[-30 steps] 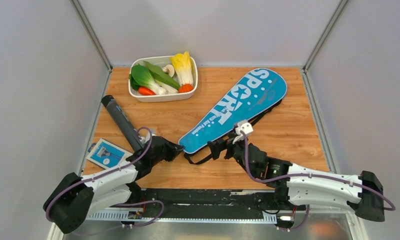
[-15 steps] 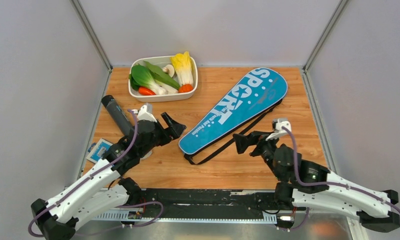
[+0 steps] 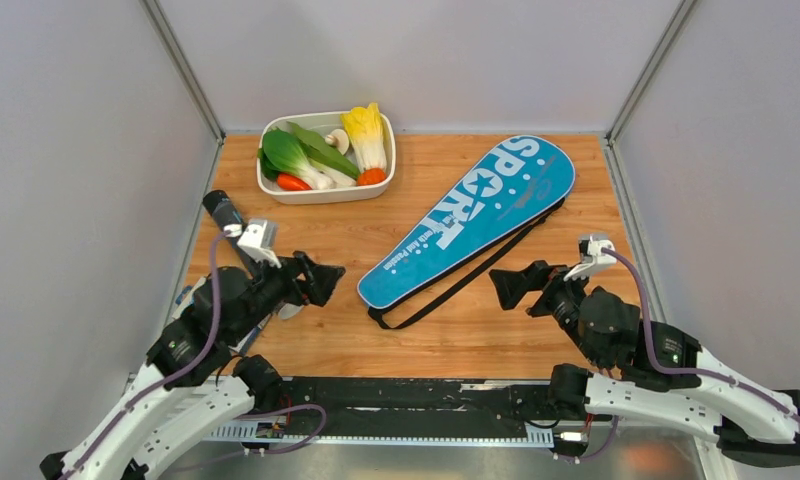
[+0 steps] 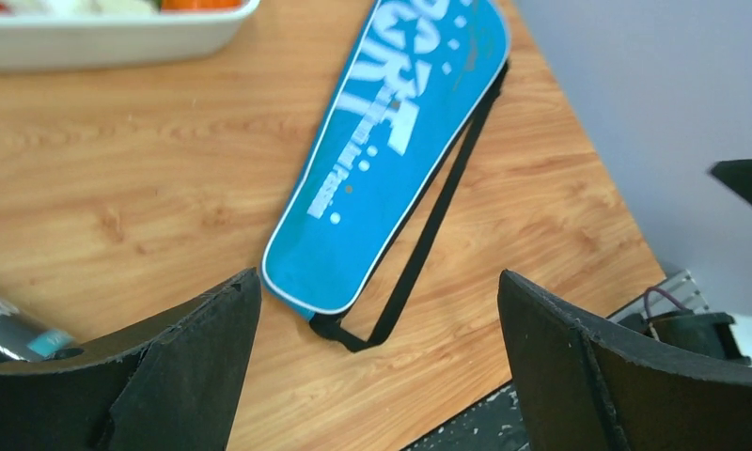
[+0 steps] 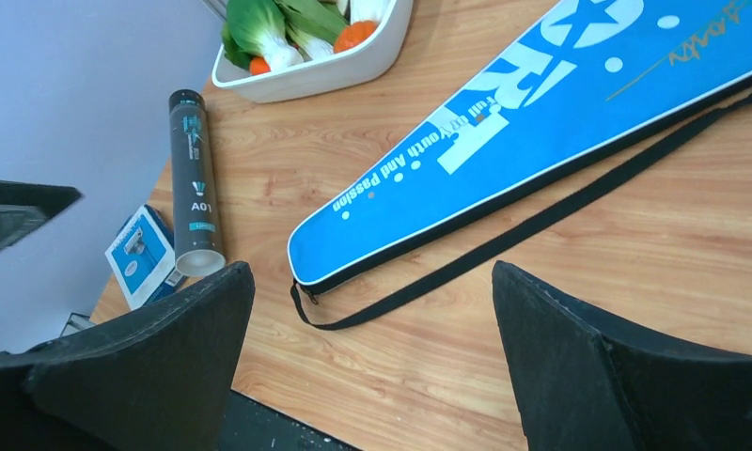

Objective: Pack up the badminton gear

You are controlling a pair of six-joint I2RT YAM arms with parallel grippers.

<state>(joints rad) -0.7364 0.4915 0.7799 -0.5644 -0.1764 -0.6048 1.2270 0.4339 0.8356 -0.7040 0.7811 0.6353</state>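
The blue "SPORT" cover (image 3: 471,218) lies flat and diagonal at centre-right, its black strap (image 3: 466,280) along the near-right edge, while the long black tube (image 5: 195,178) lies at left.

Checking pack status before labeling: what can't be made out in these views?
SPORT cover: opaque in all views; contents unseen, no rackets visible.
Black tube: inside unseen; left arm covers its near end in top view; blurred sliver in left wrist view.
Blue-and-white card: print too small, right wrist view.
White tray: cut off by the top edge, left wrist view.
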